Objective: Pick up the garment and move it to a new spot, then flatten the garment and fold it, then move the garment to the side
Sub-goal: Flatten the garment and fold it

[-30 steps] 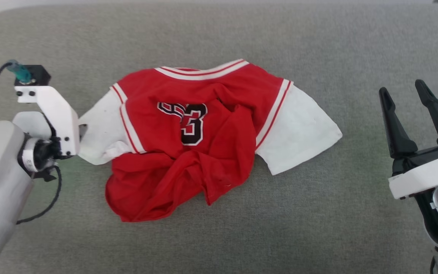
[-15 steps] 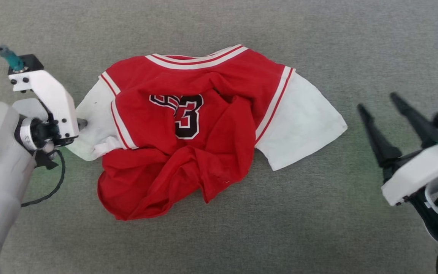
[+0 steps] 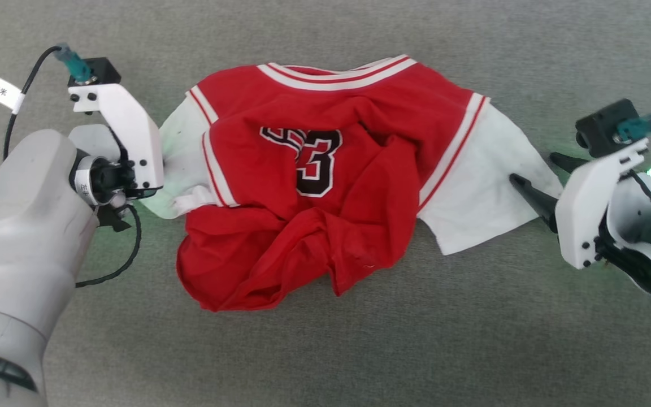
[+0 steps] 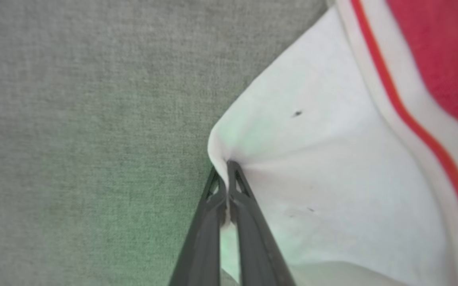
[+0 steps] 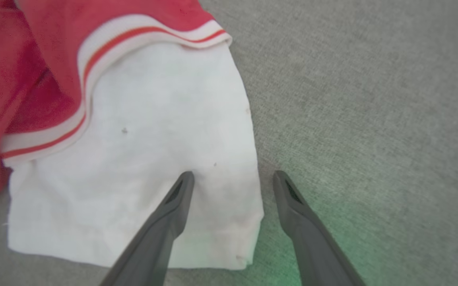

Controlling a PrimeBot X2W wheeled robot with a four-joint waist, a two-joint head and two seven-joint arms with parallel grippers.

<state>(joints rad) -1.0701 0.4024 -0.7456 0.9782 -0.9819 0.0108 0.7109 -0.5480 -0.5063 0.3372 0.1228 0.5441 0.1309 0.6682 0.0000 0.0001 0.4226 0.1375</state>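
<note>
Grey fabric surface [image 3: 472, 339]: the jersey [image 3: 325, 186] lies crumpled at its middle, red body bunched, both white sleeves spread outward. Judged light, limp and grippy; expect it to sag and drag rather than lift as a sheet. You want two holds, one at each sleeve edge, to stretch it flat. Left gripper [image 4: 226, 174]: fingers pinched together on the left sleeve [image 3: 181, 152] edge. Right gripper [image 5: 233, 176]: fingers wide, straddling the right sleeve [image 3: 484, 186] edge, gripping nothing.
</note>
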